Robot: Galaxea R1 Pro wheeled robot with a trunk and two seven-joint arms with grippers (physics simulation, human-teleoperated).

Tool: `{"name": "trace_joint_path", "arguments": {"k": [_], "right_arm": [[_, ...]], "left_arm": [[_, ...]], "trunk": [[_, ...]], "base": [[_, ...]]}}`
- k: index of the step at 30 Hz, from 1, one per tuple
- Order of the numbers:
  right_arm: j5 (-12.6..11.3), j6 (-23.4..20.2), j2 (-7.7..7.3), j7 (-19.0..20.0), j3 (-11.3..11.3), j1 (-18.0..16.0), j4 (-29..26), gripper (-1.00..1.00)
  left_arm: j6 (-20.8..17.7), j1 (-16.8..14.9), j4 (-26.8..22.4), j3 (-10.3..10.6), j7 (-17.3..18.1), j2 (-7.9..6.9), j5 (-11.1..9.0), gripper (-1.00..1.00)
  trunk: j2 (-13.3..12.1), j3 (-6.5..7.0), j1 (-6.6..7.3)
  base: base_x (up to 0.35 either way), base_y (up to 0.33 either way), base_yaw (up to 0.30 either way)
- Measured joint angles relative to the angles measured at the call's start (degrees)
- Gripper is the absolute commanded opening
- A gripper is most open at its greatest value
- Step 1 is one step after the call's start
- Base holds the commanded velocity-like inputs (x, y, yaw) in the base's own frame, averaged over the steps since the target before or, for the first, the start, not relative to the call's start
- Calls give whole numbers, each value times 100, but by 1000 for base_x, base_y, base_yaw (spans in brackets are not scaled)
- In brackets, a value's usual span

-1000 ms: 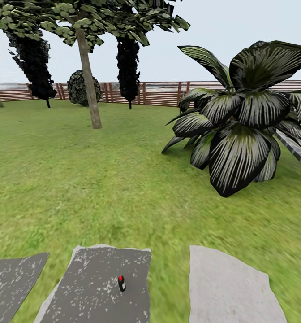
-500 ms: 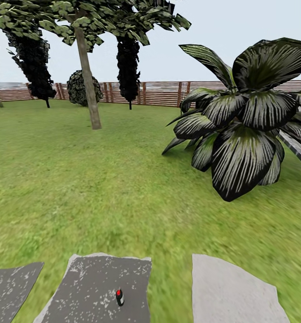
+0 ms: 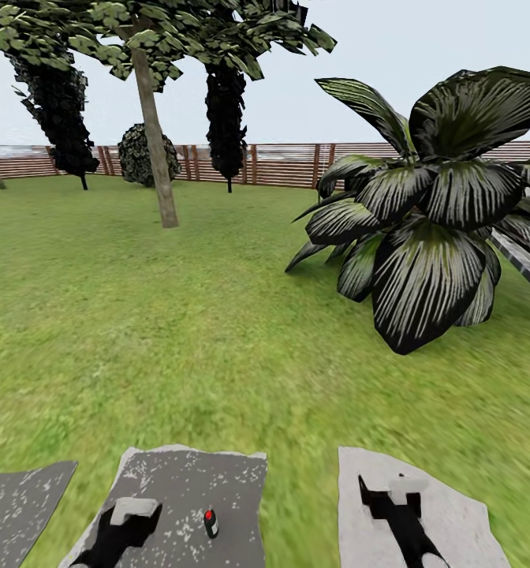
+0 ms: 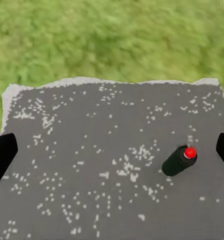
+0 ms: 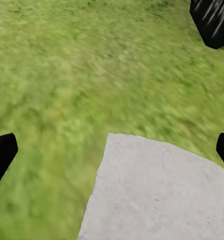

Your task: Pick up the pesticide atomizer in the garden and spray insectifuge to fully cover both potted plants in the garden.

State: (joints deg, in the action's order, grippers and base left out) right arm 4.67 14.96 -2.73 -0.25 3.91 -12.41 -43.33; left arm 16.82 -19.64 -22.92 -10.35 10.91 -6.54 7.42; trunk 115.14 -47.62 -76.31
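The pesticide atomizer (image 3: 210,523) stands upright on a dark speckled stone slab (image 3: 186,481) in the garden lawn (image 3: 178,331); it is a small dark bottle with a red spot on top. My left gripper (image 3: 129,522) hovers over that slab, to the left of the bottle, and is open. In the left wrist view the atomizer (image 4: 179,160) sits between the spread black fingertips (image 4: 2,152), close to one of them and untouched. My right gripper (image 3: 385,493) is open over a lighter slab (image 3: 423,521), empty. The potted plants are out of view.
A big dark striped-leaf bush (image 3: 423,237) fills the right side. A tree trunk (image 3: 156,142) and dark shrubs stand before the brown slatted fence (image 3: 281,162) at the back. Another dark slab (image 3: 20,497) lies at the far left. Grass (image 5: 92,75) surrounds the pale slab (image 5: 157,195).
Both arms have risen into the head view and now hang over the slabs. Earlier the camera crept slightly forward. The atomizer has stayed where it stood.
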Motion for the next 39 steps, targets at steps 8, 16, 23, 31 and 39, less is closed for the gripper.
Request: {"name": "trace_joint_path", "arguments": {"k": [8,16,23,31,39], "right_arm": [[-11,-874,-9,26,4,-752,-100,100],[1,-946,-1,11,-1,-818,-81,100],[2,-941,-22,6,4,-820,-75,100],[-15,-968,-4,0,17,-821,-174,100],[-2,-997,-17,-7,265,-821,-601,100]], "left_arm": [[-685,-504,1,17,111,-5,185,100],[-737,-516,-78,22,113,-25,393,100],[-732,-504,-100,23,110,-24,412,100],[-769,-507,-62,26,99,-38,436,100],[-801,-552,-20,26,133,-20,426,100]], "trunk": [[0,-2,0],[0,-2,0],[0,15,-2],[239,-88,-131],[560,-232,-307]], "base": [[0,0,0],[0,0,-31],[-180,124,-261],[-9,6,-14],[0,0,0]]}}
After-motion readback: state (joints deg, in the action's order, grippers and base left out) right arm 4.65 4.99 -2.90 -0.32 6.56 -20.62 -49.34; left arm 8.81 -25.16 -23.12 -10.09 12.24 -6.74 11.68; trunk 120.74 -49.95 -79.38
